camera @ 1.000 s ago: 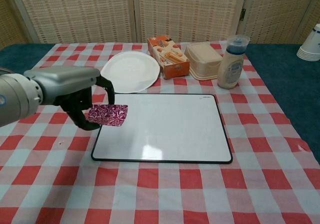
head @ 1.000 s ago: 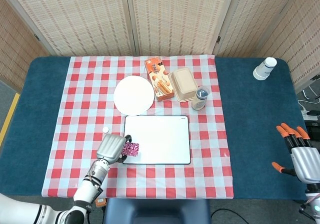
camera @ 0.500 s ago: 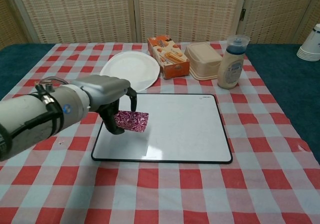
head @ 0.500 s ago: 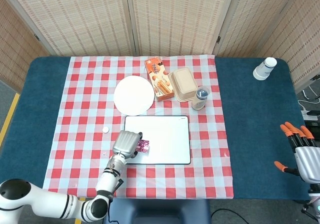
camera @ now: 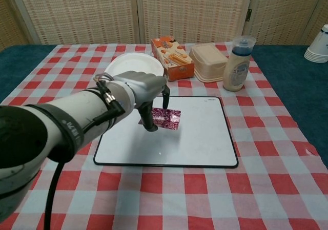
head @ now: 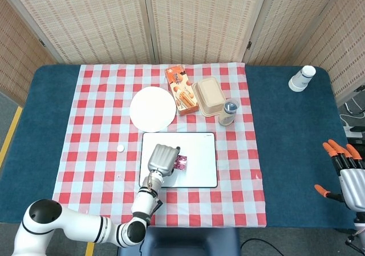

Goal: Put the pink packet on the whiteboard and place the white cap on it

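So the flat white rectangular whiteboard with the black frame is the landmark here, lying on the red-and-white checked tablecloth. The left hand has its fingers clamped on the small shiny pink patterned packet, held over the board's middle and looks not quite set down yet, so I'd call step one nearly done. Plenty of bare board all around for the drop. The tiny round white cap sits on the cloth well left of the board, untouched. The right hand is way off to the board's right, fingers spread, holding nothing.
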